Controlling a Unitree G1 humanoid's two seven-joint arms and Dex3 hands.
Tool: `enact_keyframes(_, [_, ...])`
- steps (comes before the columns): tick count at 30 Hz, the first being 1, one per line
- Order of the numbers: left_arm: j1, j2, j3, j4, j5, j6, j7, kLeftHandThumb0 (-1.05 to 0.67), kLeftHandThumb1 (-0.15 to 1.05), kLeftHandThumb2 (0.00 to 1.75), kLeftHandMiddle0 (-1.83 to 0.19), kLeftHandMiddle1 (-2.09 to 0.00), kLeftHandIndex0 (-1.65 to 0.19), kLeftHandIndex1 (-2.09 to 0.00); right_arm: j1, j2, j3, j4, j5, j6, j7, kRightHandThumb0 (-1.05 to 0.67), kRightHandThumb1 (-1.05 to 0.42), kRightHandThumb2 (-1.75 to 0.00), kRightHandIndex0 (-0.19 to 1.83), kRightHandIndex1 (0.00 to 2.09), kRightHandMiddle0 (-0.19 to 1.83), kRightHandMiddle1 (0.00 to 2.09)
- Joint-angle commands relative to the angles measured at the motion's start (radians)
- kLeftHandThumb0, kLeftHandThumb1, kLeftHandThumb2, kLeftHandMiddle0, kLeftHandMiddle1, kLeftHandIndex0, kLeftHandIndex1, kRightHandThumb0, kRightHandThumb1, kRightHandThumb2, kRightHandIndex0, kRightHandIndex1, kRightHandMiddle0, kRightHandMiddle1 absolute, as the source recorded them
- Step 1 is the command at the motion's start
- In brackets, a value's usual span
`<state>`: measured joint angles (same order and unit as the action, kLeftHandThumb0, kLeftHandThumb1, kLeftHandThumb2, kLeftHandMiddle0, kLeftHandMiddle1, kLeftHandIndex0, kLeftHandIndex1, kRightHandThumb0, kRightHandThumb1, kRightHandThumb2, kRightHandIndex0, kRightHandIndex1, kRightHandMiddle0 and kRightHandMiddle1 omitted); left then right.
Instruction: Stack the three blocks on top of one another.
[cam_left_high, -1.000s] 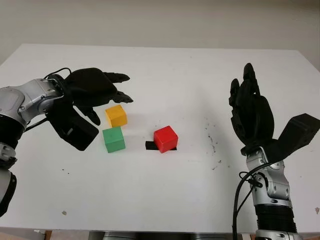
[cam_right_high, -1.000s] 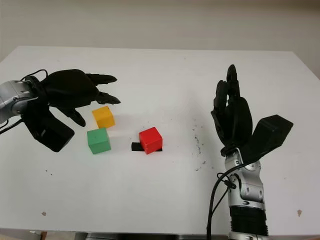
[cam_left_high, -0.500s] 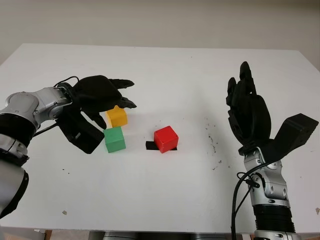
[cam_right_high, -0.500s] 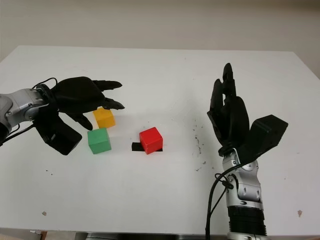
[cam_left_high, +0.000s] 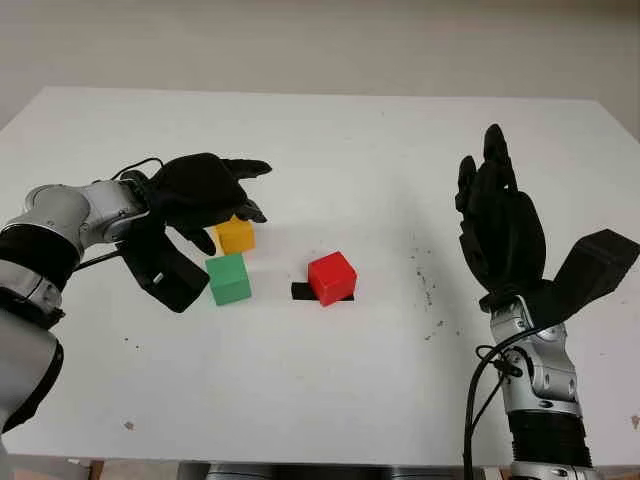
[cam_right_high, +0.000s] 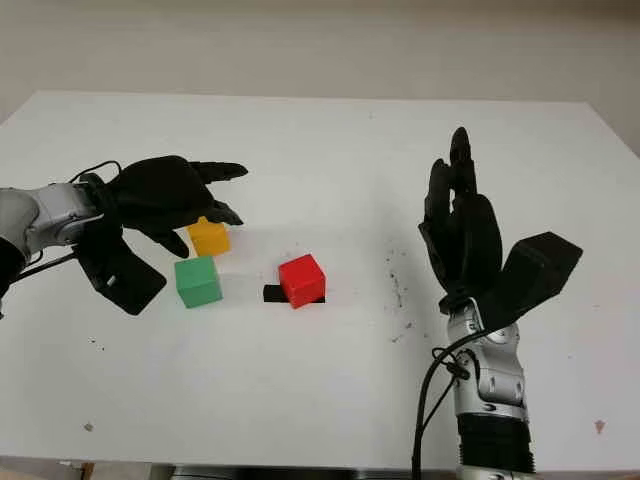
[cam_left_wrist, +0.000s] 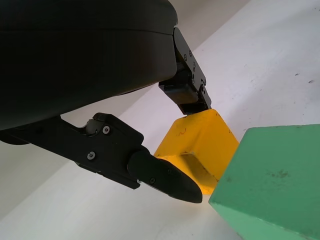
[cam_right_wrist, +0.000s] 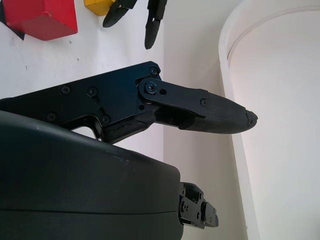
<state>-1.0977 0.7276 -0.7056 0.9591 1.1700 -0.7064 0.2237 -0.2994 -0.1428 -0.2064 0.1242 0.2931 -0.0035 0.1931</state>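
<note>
Blocks all single on the table, and we close in on the yellow one.

Our left hand (cam_left_high: 205, 190) has moved in over the yellow block (cam_left_high: 236, 234) since a moment ago; its fingers (cam_left_wrist: 162, 175) now bracket it without clamping, so no lift yet. The green block (cam_left_high: 228, 278) sits just beside it, the red block (cam_left_high: 331, 277) apart. Our right hand (cam_left_high: 500, 225) waits upright, empty, fingers extended.
</note>
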Motion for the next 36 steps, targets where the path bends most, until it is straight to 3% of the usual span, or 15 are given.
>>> enact_keyframes(1, [-0.032, -0.002, -0.017, 0.014, 0.014, 0.007, 0.022, -0.52, 0.91, 0.05, -0.16, -0.06, -0.41, -0.84, 0.002, -0.004, -0.007, -0.012, 0.006, -0.001, 0.004, -0.73, -1.05, -0.63, -0.19, 0.0, -0.19, 0.01])
enact_keyframes(7, [-0.041, 0.001, -0.054, 0.022, 0.051, 0.028, 0.084, -0.53, 0.91, 0.05, -0.18, -0.06, -0.36, -0.99, -0.002, -0.004, -0.012, -0.008, 0.012, 0.002, 0.004, -0.73, -1.05, -0.63, -0.19, 0.0, -0.19, 0.03])
enact_keyframes(15, [-0.048, 0.015, -0.057, 0.015, 0.06, 0.041, 0.146, -0.39, 0.92, 0.06, -0.27, -0.09, -0.49, -1.04, 0.0, -0.007, -0.016, -0.007, 0.023, 0.002, 0.018, -0.73, -1.05, -0.62, -0.19, 0.0, -0.19, 0.01])
enact_keyframes(19, [-0.049, 0.007, 0.046, 0.024, -0.123, 0.002, -0.018, -0.39, 0.93, 0.06, -0.27, -0.08, -0.51, -1.04, -0.001, -0.008, -0.015, -0.005, 0.019, 0.001, 0.018, -0.73, -1.05, -0.62, -0.19, 0.0, -0.19, 0.01])
enact_keyframes(25, [-0.054, 0.005, 0.184, -0.032, -0.353, 0.012, -0.247, -0.35, 0.99, 0.06, -0.2, -0.05, -0.4, -1.14, -0.007, -0.007, -0.016, 0.004, 0.016, -0.001, 0.015, -0.73, -1.05, -0.61, -0.19, 0.0, -0.19, 0.0])
enact_keyframes(29, [-0.041, -0.01, 0.277, -0.087, -0.509, 0.058, -0.394, -0.33, 0.97, 0.05, -0.23, -0.06, -0.48, -1.03, -0.004, 0.0, -0.014, -0.003, 0.015, 0.002, 0.0, -0.73, -1.05, -0.6, -0.19, 0.0, -0.19, 0.02])
enact_keyframes(36, [-0.023, -0.062, 0.419, -0.191, -0.785, 0.205, -0.66, -0.39, 1.0, 0.06, -0.23, -0.05, -0.38, -1.27, 0.001, 0.003, -0.002, -0.005, 0.006, -0.001, -0.008, -0.71, -1.05, -0.6, -0.19, 0.0, -0.17, 0.02])
